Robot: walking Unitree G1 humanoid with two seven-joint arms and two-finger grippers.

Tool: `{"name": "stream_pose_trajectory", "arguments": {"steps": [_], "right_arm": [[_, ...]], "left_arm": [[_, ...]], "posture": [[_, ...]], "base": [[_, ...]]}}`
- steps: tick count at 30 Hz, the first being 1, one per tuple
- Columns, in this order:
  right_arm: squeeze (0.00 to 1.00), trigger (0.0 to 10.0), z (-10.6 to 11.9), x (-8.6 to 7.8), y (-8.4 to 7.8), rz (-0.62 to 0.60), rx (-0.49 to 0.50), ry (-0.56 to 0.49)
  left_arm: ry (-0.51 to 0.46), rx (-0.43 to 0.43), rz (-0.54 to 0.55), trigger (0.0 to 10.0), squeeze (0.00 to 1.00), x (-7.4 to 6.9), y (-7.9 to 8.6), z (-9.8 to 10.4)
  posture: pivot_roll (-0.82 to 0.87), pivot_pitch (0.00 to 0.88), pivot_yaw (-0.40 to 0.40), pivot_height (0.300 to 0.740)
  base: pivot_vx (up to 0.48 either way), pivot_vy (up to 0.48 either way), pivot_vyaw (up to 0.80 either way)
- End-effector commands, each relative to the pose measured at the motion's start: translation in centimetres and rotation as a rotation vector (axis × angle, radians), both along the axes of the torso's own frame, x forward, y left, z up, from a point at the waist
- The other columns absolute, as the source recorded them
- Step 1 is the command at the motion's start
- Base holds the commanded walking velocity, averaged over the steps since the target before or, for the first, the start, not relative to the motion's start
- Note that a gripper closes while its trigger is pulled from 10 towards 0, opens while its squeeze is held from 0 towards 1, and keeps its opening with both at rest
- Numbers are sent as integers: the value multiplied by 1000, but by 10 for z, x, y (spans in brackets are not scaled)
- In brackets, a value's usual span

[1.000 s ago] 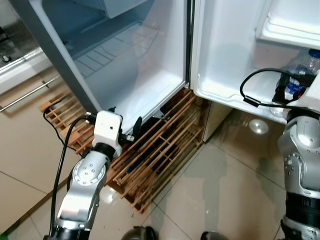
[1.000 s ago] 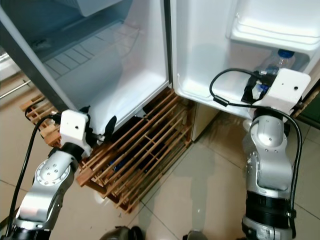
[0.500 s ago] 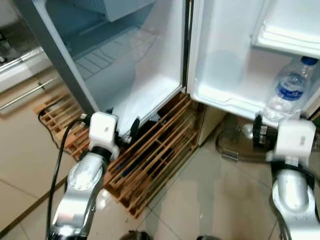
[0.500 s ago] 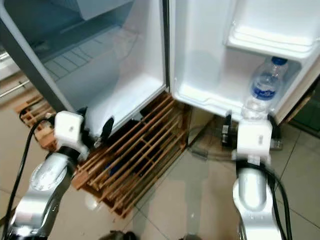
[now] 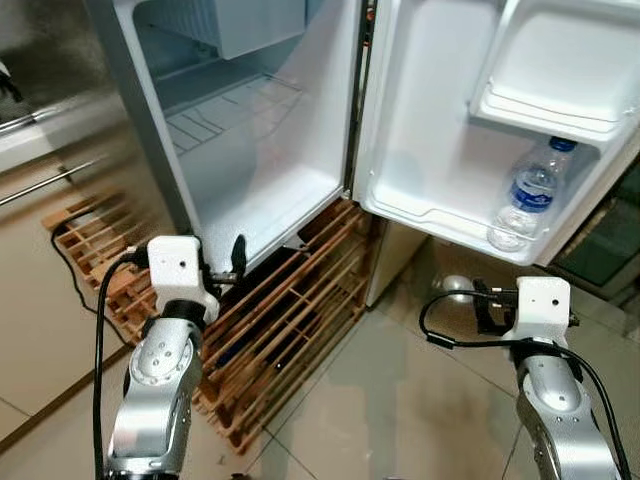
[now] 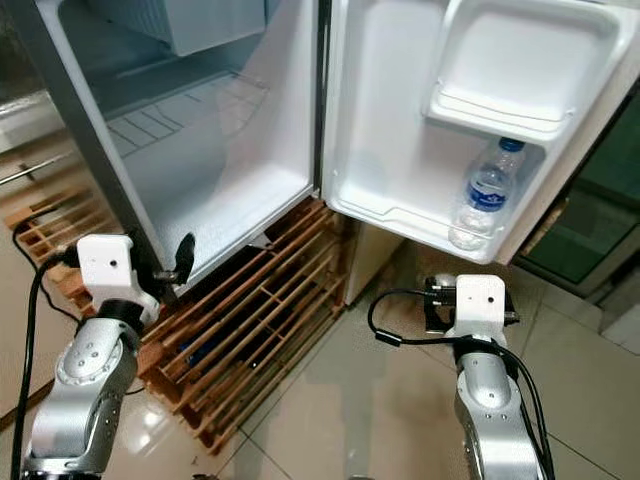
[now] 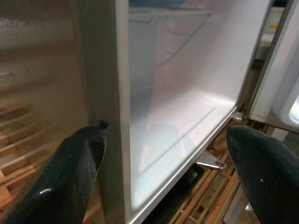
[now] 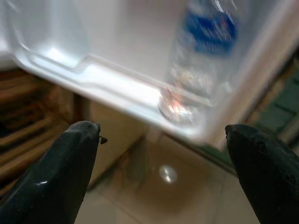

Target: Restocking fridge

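Fridge (image 5: 250, 150) stands open on a wooden pallet (image 5: 290, 320), its main compartment bare. Left tool (image 7: 163, 163), fingers spread and holding nothing, sits by the lower front edge of the cabinet; its wrist view shows the inner floor close up. Door (image 5: 440, 130) swings rightward, with a water bottle (image 5: 525, 195) upright in its lower shelf. Right tool (image 8: 163, 158), spread and empty, hangs below that shelf; its wrist view shows the bottle's base blurred.
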State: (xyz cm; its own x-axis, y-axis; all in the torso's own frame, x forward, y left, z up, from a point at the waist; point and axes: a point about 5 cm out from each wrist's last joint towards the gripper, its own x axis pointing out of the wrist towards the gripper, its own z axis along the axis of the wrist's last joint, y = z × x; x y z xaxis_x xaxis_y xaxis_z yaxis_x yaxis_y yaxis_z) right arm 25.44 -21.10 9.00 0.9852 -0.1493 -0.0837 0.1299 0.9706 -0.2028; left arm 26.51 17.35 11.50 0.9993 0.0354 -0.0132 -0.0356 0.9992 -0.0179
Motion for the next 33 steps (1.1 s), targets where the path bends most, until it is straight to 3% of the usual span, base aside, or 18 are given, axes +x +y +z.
{"name": "stream_pose_trajectory", "arguments": {"steps": [1,11,18,22,23,24,25,29,30,31,32,33], "right_arm": [[0,10000,4,3,3,34,-1,-21],[0,10000,8,15,8,93,-18,-55],[0,10000,6,14,7,111,-28,-56],[0,10000,3,9,12,177,-40,-54],[0,10000,1,6,17,233,-44,-45],[0,10000,-19,-8,30,402,-60,71],[0,10000,-30,-17,29,437,-60,129],[0,10000,-49,-32,19,437,-60,227],[0,10000,-58,-39,12,426,-59,287],[0,10000,-80,-52,-6,379,-39,442],[0,10000,-80,-52,-6,379,-39,442],[0,10000,-90,-58,-15,343,-30,506]], "left_arm": [[-14,5,1,10000,0,0,-3,4],[-70,17,-44,10000,0,2,-18,10],[-93,33,-70,10000,0,2,-25,13],[-111,25,-82,10000,0,1,-25,14],[-109,-13,-90,10000,0,2,-26,13],[-88,-66,-98,10000,0,3,-24,10],[-87,-62,-102,10000,0,4,-24,10],[-92,-43,-105,10000,0,5,-22,11],[-80,-48,-103,10000,0,7,-20,8],[-54,-48,-101,10000,0,12,-15,3],[-54,-48,-101,10000,0,12,-15,3],[-39,-46,-104,10000,0,14,-14,0]], "posture": [[-73,0,-24,740],[-87,0,-22,740],[-96,0,-15,740],[-102,0,-9,740],[-103,0,-6,740],[-107,0,-1,740],[-109,0,2,740],[-112,0,9,740],[-120,0,16,740],[-129,0,25,740],[-129,0,25,740],[-129,0,25,740]], "base": [[0,-480,0],[0,-480,772],[0,-480,755],[0,-480,744],[0,-480,744],[0,0,0],[0,0,0],[0,0,0],[0,0,0],[0,0,0],[0,0,0],[0,0,0]]}}
